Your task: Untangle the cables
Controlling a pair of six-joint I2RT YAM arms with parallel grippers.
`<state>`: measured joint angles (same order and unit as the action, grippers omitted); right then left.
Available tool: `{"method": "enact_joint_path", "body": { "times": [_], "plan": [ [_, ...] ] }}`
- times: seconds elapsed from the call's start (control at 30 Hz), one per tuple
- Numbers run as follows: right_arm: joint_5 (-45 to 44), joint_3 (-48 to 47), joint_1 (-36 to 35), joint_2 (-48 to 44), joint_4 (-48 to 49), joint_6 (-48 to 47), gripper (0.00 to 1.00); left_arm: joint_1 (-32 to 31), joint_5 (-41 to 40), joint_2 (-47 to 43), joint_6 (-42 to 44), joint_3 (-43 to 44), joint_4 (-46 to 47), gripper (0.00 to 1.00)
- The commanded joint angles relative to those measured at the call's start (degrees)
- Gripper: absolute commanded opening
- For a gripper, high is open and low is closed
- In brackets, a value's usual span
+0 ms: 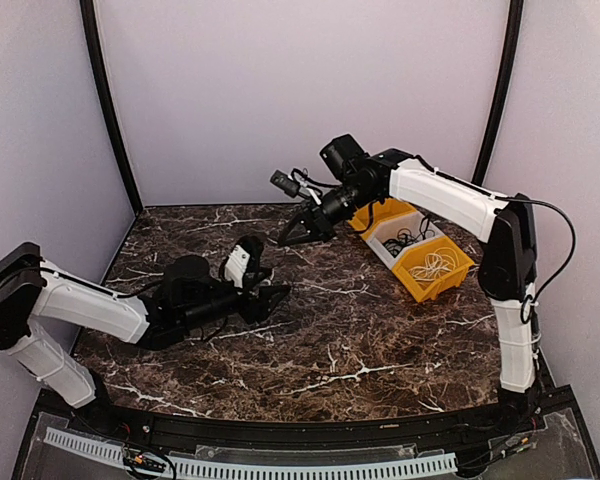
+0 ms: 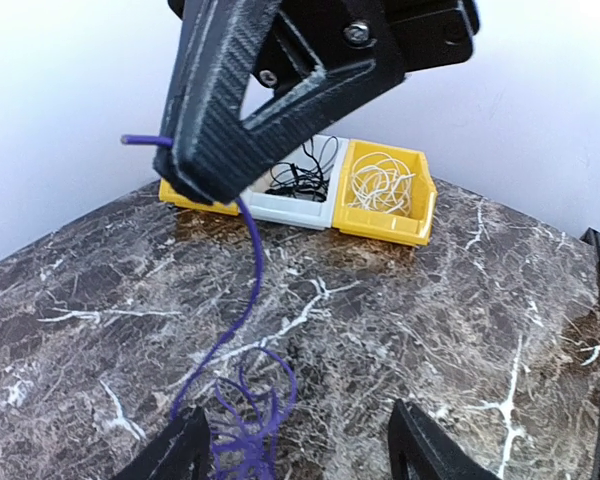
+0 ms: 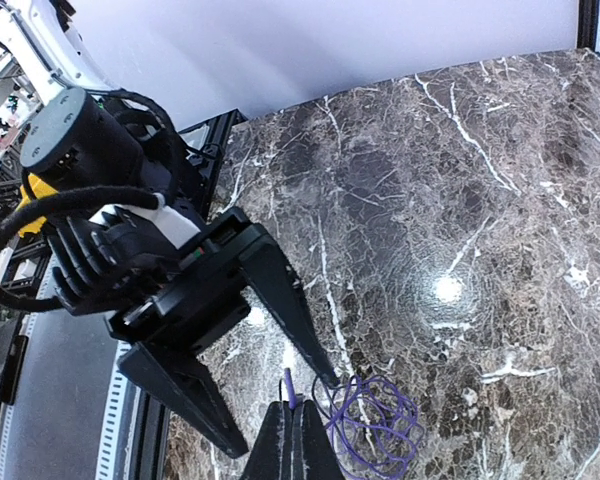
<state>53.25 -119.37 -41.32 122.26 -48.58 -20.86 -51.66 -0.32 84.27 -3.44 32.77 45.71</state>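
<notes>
A thin purple cable lies in a loose tangled coil (image 3: 380, 425) on the marble table, seen again in the left wrist view (image 2: 242, 415). One strand (image 2: 252, 255) rises from the coil to my right gripper (image 3: 298, 408), which is shut on the cable just below its free end (image 2: 140, 140). In the top view that gripper (image 1: 288, 238) hangs above the table's middle. My left gripper (image 2: 300, 425) is open and well above the table, its left finger beside the coil and nothing between its fingers. Black cables (image 2: 302, 180) and white cables (image 2: 383, 185) lie in bins.
A row of bins stands at the back right: a yellow one (image 1: 458, 275) with white cords, a grey one (image 1: 380, 248) with black cords, and another yellow one (image 1: 392, 212) behind. Dark side posts and pale walls enclose the table.
</notes>
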Motion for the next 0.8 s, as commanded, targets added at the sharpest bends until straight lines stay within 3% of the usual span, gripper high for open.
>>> {"method": "enact_joint_path", "body": {
  "times": [0.0, 0.13, 0.23, 0.43, 0.77],
  "plan": [
    [3.3, -0.8, -0.6, -0.6, -2.5, 0.5, 0.0, 0.0, -5.7, 5.2, 5.2, 2.5, 11.2, 0.62],
    [5.2, -0.6, -0.6, -2.9, -3.1, 0.4, 0.0, 0.0, -8.7, 10.6, 7.1, 3.8, 17.7, 0.52],
    [6.1, -1.2, -0.5, -5.4, -3.7, -0.4, 0.0, 0.0, -8.9, 14.7, 7.5, 4.4, 19.7, 0.36],
    [9.0, -5.9, 0.8, -12.1, -2.9, -1.9, 0.0, 0.0, -7.6, 18.2, 4.7, 2.2, 22.1, 0.19],
    [10.9, -9.2, 1.6, -21.6, -4.0, -5.3, 0.0, 0.0, -13.5, 18.1, 3.7, -2.0, 21.9, 0.07]
  ]
}}
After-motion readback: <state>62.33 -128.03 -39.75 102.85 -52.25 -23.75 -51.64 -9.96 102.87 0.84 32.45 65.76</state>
